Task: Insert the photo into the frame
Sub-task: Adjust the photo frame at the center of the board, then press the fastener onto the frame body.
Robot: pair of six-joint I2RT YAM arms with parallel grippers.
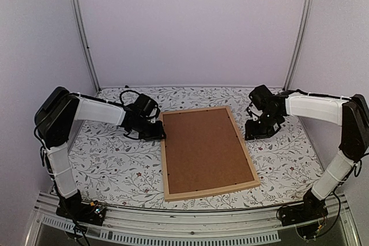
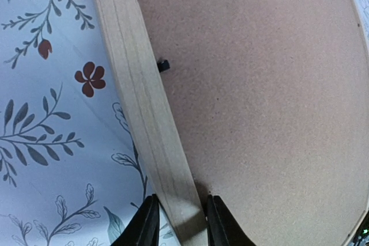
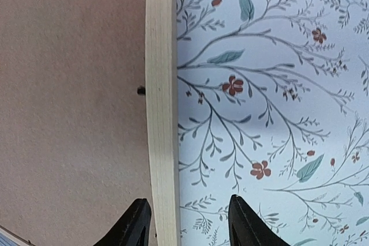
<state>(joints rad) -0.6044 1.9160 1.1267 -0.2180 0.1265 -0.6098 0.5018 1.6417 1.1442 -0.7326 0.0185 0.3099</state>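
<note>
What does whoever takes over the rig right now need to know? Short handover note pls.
Left gripper: fingers tight on both sides of the frame's left rail near its far corner; looks clamped.
Right gripper: open, hovering above the right rail.
The frame lies back-up on the table, with the brown backing board seated in it.
The photo is not in view; I cannot tell whether it is under the board.
Left to do: confirm the photo is inside, then release the frame.
</note>
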